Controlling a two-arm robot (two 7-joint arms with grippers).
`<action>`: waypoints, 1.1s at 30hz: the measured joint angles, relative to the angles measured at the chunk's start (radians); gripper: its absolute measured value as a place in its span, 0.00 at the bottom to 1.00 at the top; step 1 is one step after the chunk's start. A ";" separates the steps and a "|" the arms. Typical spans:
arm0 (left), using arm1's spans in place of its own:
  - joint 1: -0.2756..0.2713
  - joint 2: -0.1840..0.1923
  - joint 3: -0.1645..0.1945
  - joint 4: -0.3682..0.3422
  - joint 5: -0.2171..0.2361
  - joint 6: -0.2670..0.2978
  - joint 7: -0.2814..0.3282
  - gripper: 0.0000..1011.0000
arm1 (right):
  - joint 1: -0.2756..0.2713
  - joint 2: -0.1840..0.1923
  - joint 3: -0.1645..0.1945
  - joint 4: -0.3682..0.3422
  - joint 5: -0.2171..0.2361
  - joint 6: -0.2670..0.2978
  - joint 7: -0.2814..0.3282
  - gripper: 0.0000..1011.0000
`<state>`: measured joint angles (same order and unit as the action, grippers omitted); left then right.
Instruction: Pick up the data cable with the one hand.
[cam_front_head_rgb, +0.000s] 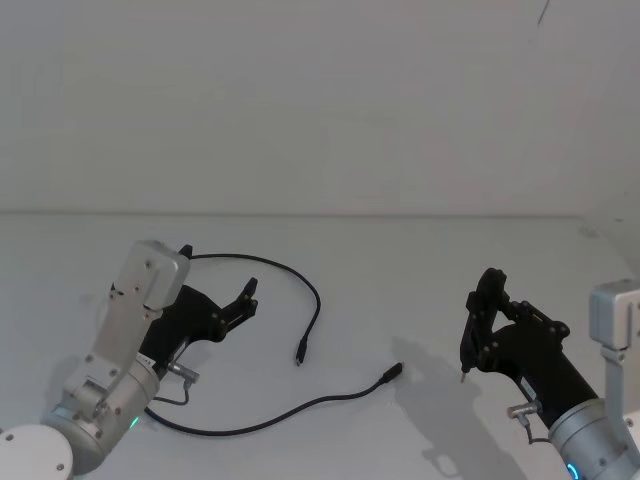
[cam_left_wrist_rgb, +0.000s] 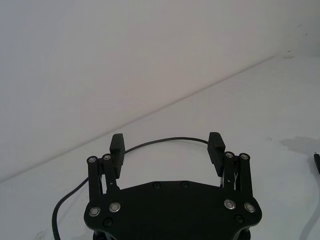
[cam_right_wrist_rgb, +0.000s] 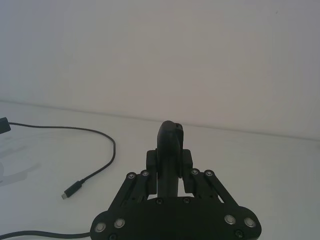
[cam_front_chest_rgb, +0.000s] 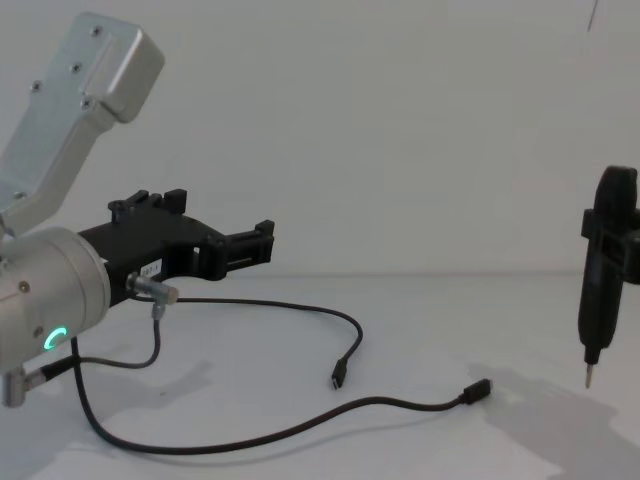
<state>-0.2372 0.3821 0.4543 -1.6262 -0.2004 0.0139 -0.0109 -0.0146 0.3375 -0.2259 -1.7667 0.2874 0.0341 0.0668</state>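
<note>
Reaching is the step now — the left hand (cam_front_head_rgb: 218, 272) hovers over the data cable (cam_front_head_rgb: 316, 295), spread wide apart and empty. The data cable lies in a loose curl on the white counter (cam_front_head_rgb: 400, 260). Next, I think, the left hand must dip down and squeeze one strand. The right hand (cam_right_wrist_rgb: 169, 161) sits off to the side, clamped on a black tool with a thin metal tip.

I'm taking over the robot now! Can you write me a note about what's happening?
Left gripper: open, above the table, close to the data cable.
Right gripper: shut on a pen-shaped tool, held upright off to the right.
Cable: lying loose on the table, not gripped.
Done: nothing lifted yet.
To do: lower the left gripper, close on the cable, lift.
</note>
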 joint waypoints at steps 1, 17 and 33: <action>0.000 0.000 0.000 0.000 0.000 0.000 0.000 0.99 | 0.000 0.000 0.000 0.000 0.000 0.000 0.000 0.28; 0.000 0.000 0.000 0.000 0.000 0.000 0.000 0.99 | 0.000 0.000 0.000 0.000 0.000 0.000 0.000 0.28; 0.000 0.000 0.000 0.000 0.000 0.000 0.000 0.99 | 0.000 0.000 0.000 0.000 0.000 0.000 0.000 0.28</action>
<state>-0.2372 0.3821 0.4542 -1.6262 -0.2004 0.0139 -0.0109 -0.0147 0.3375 -0.2258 -1.7668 0.2874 0.0341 0.0668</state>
